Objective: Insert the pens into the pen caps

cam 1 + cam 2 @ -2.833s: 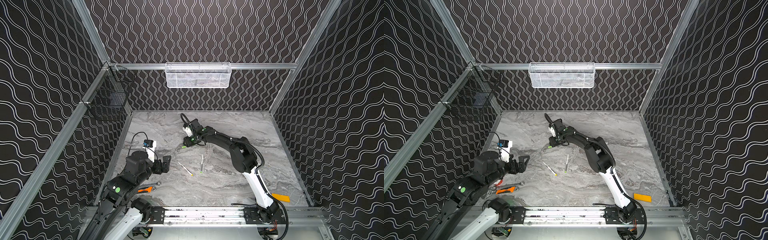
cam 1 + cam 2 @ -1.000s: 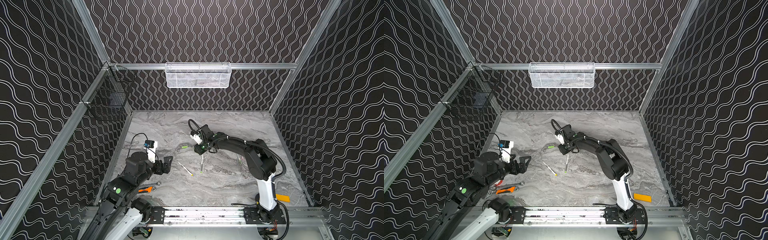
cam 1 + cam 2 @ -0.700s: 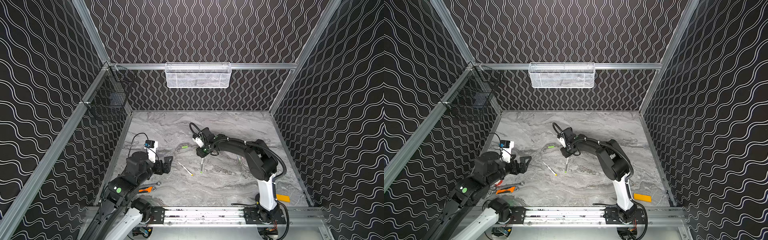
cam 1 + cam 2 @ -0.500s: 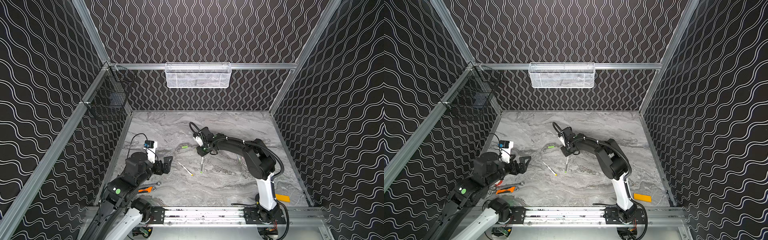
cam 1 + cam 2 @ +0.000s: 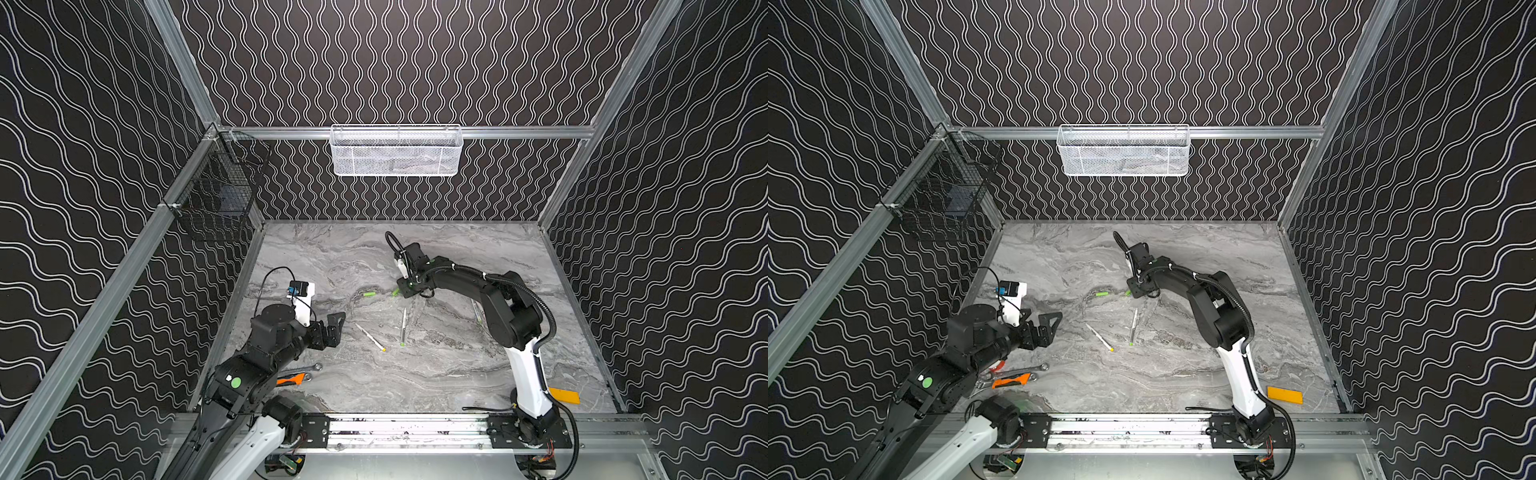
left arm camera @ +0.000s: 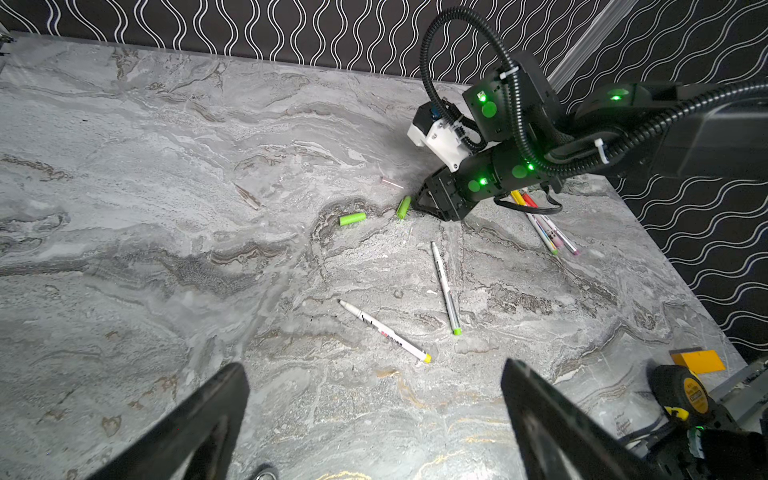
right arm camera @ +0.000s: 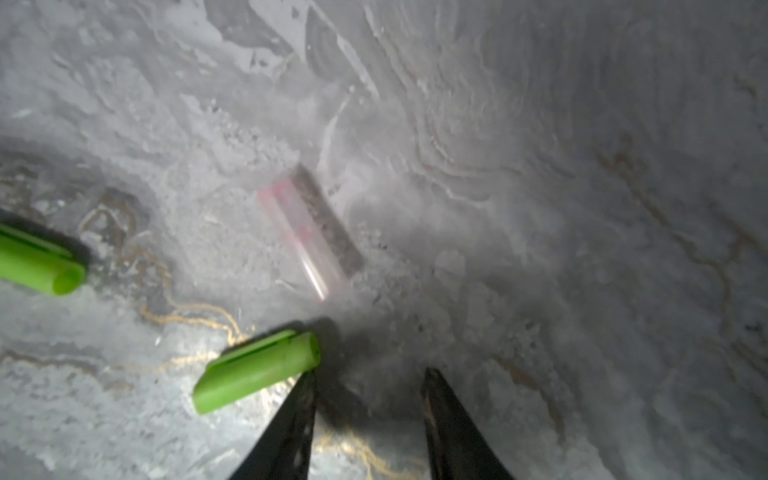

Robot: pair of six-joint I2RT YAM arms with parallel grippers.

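On the grey marbled surface (image 5: 415, 374) the right arm (image 5: 465, 280) reaches across to the middle, and the right arm's jaws are down close to the surface, partly open with nothing between them. In the right wrist view one of the fingers (image 7: 291, 432) has its tip just at the end of a green pen cap (image 7: 255, 370) that lies flat; I cannot tell whether they touch. A second green cap (image 7: 39, 266) lies a little to the left of it, and a clear pinkish cap (image 7: 309, 232) lies just beyond, blurred. In both top views the two green caps (image 5: 369, 294) (image 5: 1101, 294) and (image 5: 395, 292) (image 5: 1128, 293) sit side by side left of the right arm's jaws. Nearer than the caps, two uncapped pens lie apart: one with a yellow end (image 5: 370, 337), slanting, and one with a green end (image 5: 403, 327), nearly straight from far to near. A few more pens (image 6: 544, 226) lie bunched together under the right arm. The left arm (image 5: 270, 332) is at the near left, and the left arm's jaws stand wide open and empty above the surface, well short of the pens. By its base lie a silver wrench (image 5: 305, 368) and an orange-handled tool (image 5: 291, 379). An orange flat piece (image 5: 564, 395) lies at the near right.
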